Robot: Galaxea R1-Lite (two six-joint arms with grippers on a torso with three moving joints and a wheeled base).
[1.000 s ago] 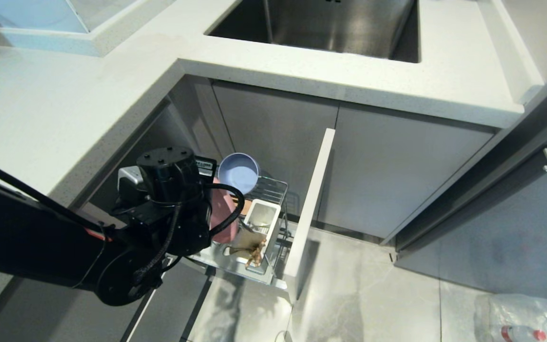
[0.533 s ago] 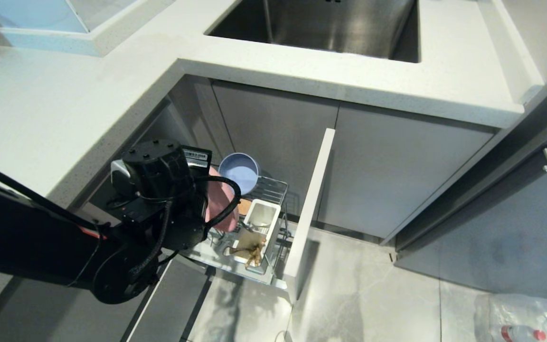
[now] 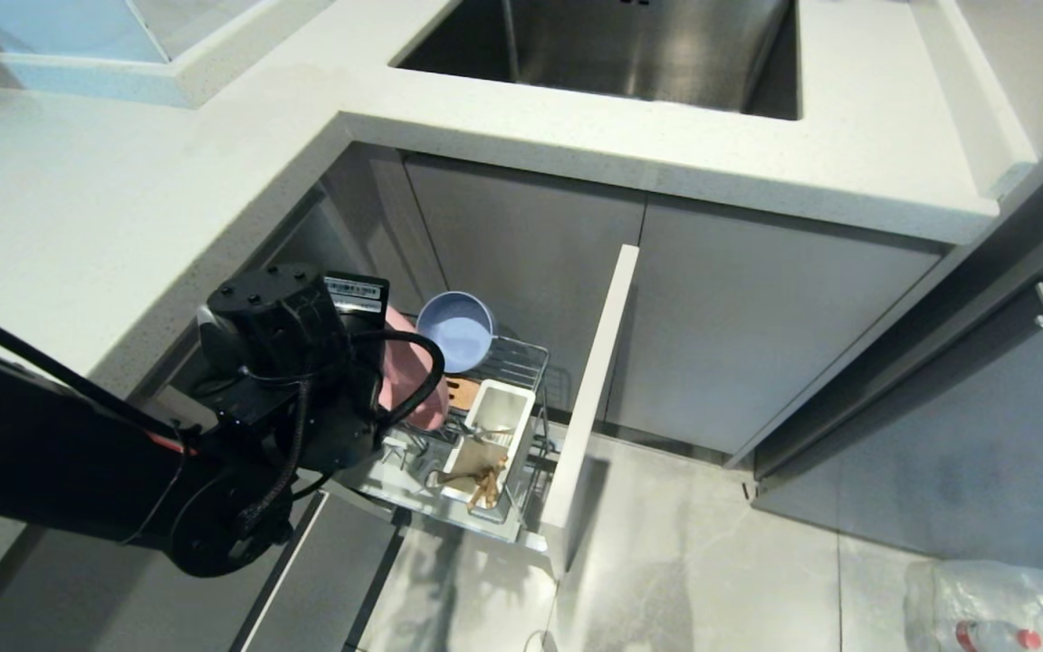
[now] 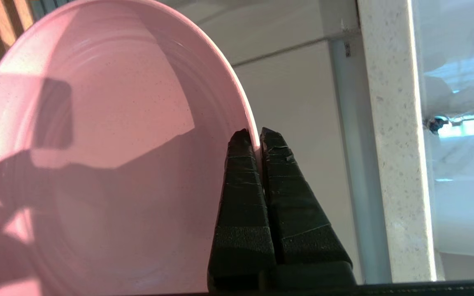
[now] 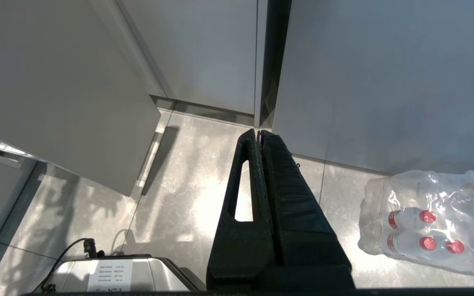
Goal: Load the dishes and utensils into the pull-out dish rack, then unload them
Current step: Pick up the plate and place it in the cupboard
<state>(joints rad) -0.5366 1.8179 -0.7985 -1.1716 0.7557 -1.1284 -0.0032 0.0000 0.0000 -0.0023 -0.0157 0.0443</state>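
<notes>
My left gripper (image 4: 256,137) is shut on the rim of the pink plate (image 4: 97,144), which stands on edge. In the head view the plate (image 3: 413,380) shows behind my left wrist (image 3: 286,362), held above the left side of the pull-out dish rack (image 3: 521,362). The blue-grey bowl (image 3: 455,330) stands on edge at the rack's back. The white utensil cup (image 3: 503,412) sits in the rack with light wooden chopsticks (image 3: 485,484) and a slim silver utensil (image 3: 476,433) in it. My right gripper (image 5: 258,133) hangs shut and empty over the floor.
The rack's front panel (image 3: 589,398) juts out to the right of the rack. The white countertop (image 3: 123,208) overhangs it on the left, with the sink (image 3: 630,45) behind. A wrapped pack of bottles (image 5: 426,218) lies on the floor at the right.
My left arm has moved up and to the left, carrying the pink plate away from the rack's prongs. The bowl, the cup and the right arm have stayed put.
</notes>
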